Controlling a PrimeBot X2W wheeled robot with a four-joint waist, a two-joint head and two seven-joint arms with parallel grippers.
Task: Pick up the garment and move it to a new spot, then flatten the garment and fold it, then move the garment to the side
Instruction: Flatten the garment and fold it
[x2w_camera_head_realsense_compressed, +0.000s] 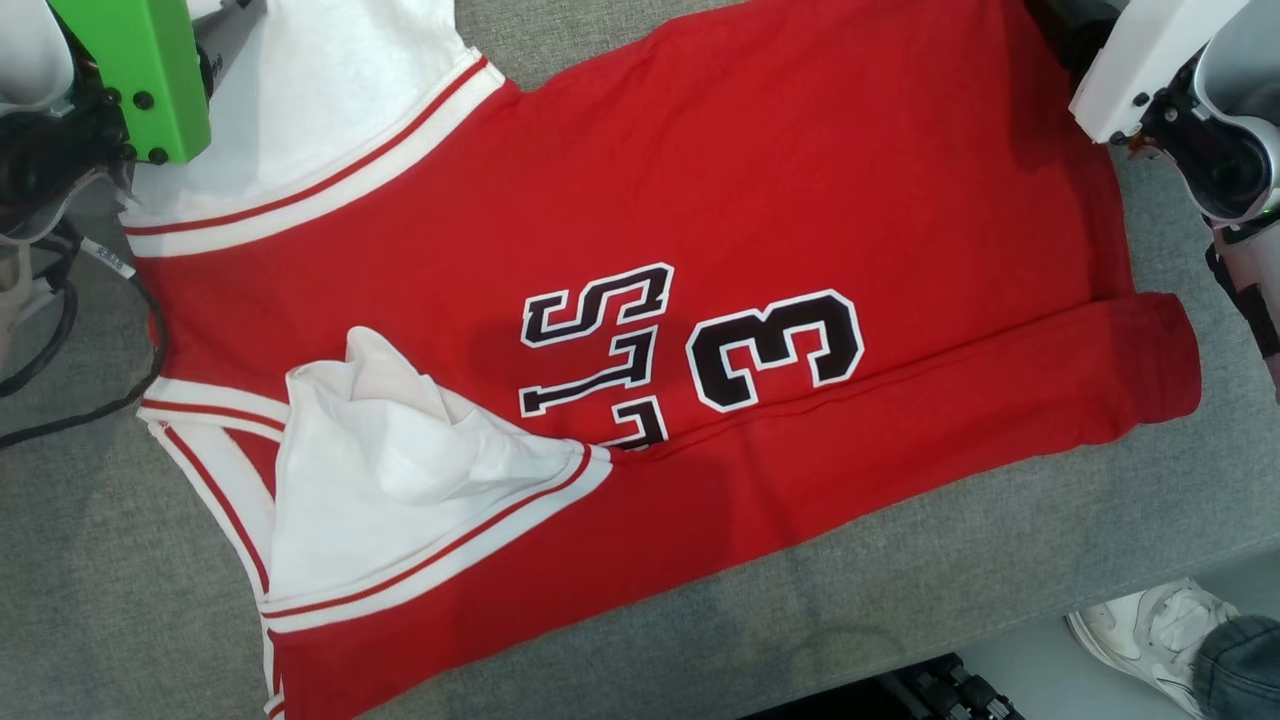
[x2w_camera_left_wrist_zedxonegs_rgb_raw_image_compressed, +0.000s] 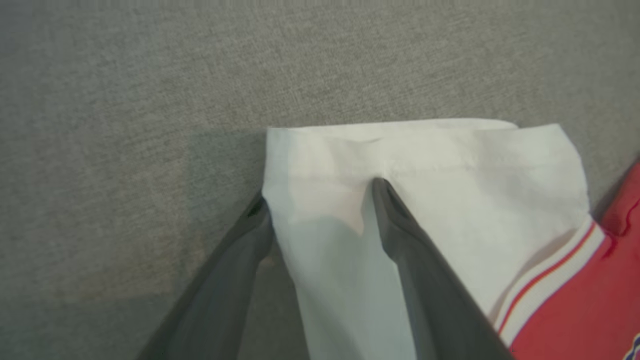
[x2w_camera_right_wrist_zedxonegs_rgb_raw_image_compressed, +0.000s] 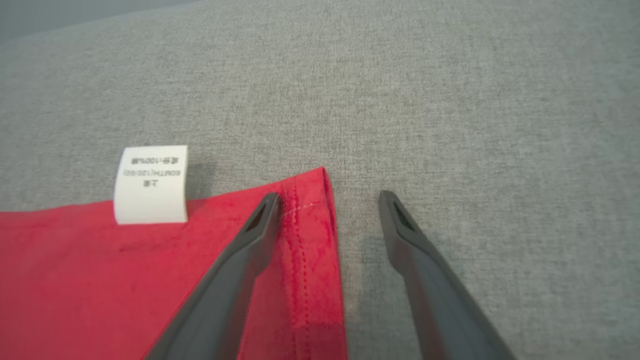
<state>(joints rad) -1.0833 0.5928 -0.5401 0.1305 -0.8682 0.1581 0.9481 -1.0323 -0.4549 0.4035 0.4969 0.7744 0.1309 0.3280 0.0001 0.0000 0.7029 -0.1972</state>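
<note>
Should the hands be closed where they stand, a poor grip could be had at either end of the garment (x2w_camera_head_realsense_compressed: 760, 180), which is spread flat across the grey desk (x2w_camera_right_wrist_zedxonegs_rgb_raw_image_compressed: 450, 100) with its printed face up and one long edge turned over on itself. At the left hand (x2w_camera_left_wrist_zedxonegs_rgb_raw_image_compressed: 320, 195), one finger is seen on the white sleeve (x2w_camera_left_wrist_zedxonegs_rgb_raw_image_compressed: 450, 165) and the other just off its side edge, so only a narrow strip of cloth, or a single layer, might be caught and then slipped. At the right hand (x2w_camera_right_wrist_zedxonegs_rgb_raw_image_compressed: 328, 196), the red hem corner (x2w_camera_right_wrist_zedxonegs_rgb_raw_image_compressed: 312, 220) lies between the fingers, one over the cloth and one over bare desk; since the hem is thin and flat, it could be missed or the desk's covering pinched with it. If one end were lifted cleanly and the other lost, the garment would be dragged askew. The crumpled near sleeve (x2w_camera_head_realsense_compressed: 400, 480) could also be trapped in a fold, and the care label (x2w_camera_right_wrist_zedxonegs_rgb_raw_image_compressed: 151, 184) left sticking out.

Both hands are held wide apart with nothing gripped. Each is pointed down at the far edge of the garment, the left at the sleeve end, the right at the hem end
</note>
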